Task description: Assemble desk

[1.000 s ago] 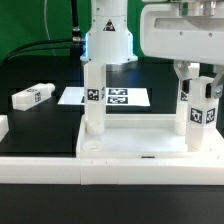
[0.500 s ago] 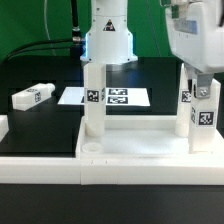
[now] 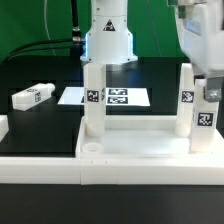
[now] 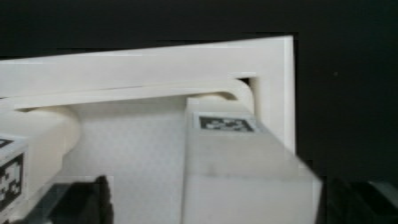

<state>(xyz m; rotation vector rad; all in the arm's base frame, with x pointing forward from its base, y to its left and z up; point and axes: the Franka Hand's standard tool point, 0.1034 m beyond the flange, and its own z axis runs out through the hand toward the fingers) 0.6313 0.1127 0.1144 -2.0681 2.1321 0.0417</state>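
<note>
Black counter (image 3: pixel 40 125) under a green backdrop, seen from the exterior view. The arm's white base (image 3: pixel 108 35) stands at the back, and its wrist (image 3: pixel 200 30) reaches down on that view's right.

The white plastic desk tabletop (image 3: pixel 140 147) lies near the front with its raised rim up, just behind a long white border rail (image 3: pixel 110 172). The marker board (image 3: pixel 128 97) lies flat on the counter behind the tabletop.

Three square white tagged legs stand upright on the tabletop. The left leg (image 3: pixel 93 100) is at the back corner on the exterior view's left, and a round socket (image 3: pixel 90 147) in front of it is bare. The far right leg (image 3: pixel 186 100) and the near right leg (image 3: pixel 205 120) stand close together.

The jaws are opening around the near right leg. In the wrist view their dark fingers (image 4: pixel 356 195) flank it, though the view is blurred.

A fourth leg (image 3: pixel 32 97) lies on its side on the counter, well apart on the exterior view's left.
</note>
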